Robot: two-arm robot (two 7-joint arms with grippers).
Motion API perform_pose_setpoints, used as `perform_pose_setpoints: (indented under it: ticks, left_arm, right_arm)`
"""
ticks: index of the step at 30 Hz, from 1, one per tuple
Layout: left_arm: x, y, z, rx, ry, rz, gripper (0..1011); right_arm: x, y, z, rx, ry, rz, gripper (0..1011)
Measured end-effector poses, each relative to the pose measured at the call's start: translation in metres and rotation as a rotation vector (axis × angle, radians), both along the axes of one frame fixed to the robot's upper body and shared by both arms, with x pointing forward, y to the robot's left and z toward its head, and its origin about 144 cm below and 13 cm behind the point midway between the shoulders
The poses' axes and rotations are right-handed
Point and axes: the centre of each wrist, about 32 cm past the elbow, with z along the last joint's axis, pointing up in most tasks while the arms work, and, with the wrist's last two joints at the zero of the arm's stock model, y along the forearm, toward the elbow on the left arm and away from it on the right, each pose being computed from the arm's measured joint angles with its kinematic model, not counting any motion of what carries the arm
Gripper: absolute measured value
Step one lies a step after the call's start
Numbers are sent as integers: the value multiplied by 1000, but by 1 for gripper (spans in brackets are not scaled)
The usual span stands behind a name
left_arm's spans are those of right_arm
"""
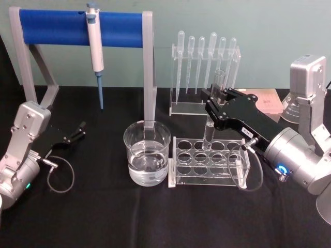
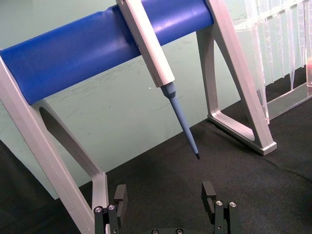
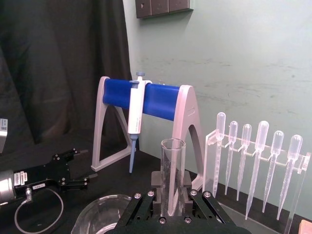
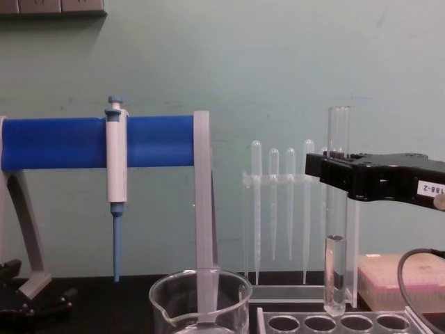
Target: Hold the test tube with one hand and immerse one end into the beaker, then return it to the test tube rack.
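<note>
**Tube held upright at the rack, beaker just to its left**

My left tool (image 1: 78,130) lies idle at the left edge of the counter (image 1: 103,206). Its fingers are spread and empty, and it points toward the stand (image 1: 62,28) where the pipettor (image 1: 95,46) hangs. Lying there, it leaves the middle free for the other arm.

At the centre stands the beaker (image 1: 129,142), partly filled with clear liquid. The rack (image 1: 207,173) sits just beside it on the right, so the move between the two should be a short one.

The tube (image 1: 218,80) is upright over a far-row hole of the rack. From the chest view its rounded end sits at about the level of the hole's rim, either just above it or barely inside. There is some liquid in its lower part, which is reason enough to keep it vertical.

My right tool (image 1: 216,101) is pinching the tube around its upper half, and the open mouth sticks up above the fingers. The long stretch left bare below the grip should let me dip the end without wetting the tool.

My right arm reaches in from the right, low and nearly level, with the wrist angled toward the far left. I cannot tell from this whether the dip is already done.
</note>
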Motion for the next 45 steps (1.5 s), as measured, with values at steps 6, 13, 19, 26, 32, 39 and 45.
perform_pose_setpoints:
  ticks: [6, 13, 19, 26, 32, 39, 45]
  left_arm:
    - [0, 0, 0, 0, 0, 0, 1000]
    - [0, 0, 0, 0, 0, 0, 1000]
    - [0, 0, 0, 0, 0, 0, 1000]
    - [0, 0, 0, 0, 0, 0, 1000]
    - [0, 0, 0, 0, 0, 0, 1000]
    - [0, 0, 0, 0, 0, 0, 1000]
    - [0, 0, 0, 0, 0, 0, 1000]
  right_arm:
    - [0, 0, 0, 0, 0, 0, 227]
    - [0, 0, 0, 0, 0, 0, 226]
    - [0, 0, 0, 0, 0, 0, 226]
    - [0, 0, 0, 0, 0, 0, 226]
    - [0, 0, 0, 0, 0, 0, 226]
    - [0, 0, 0, 0, 0, 0, 226]
    - [0, 0, 0, 0, 0, 0, 227]
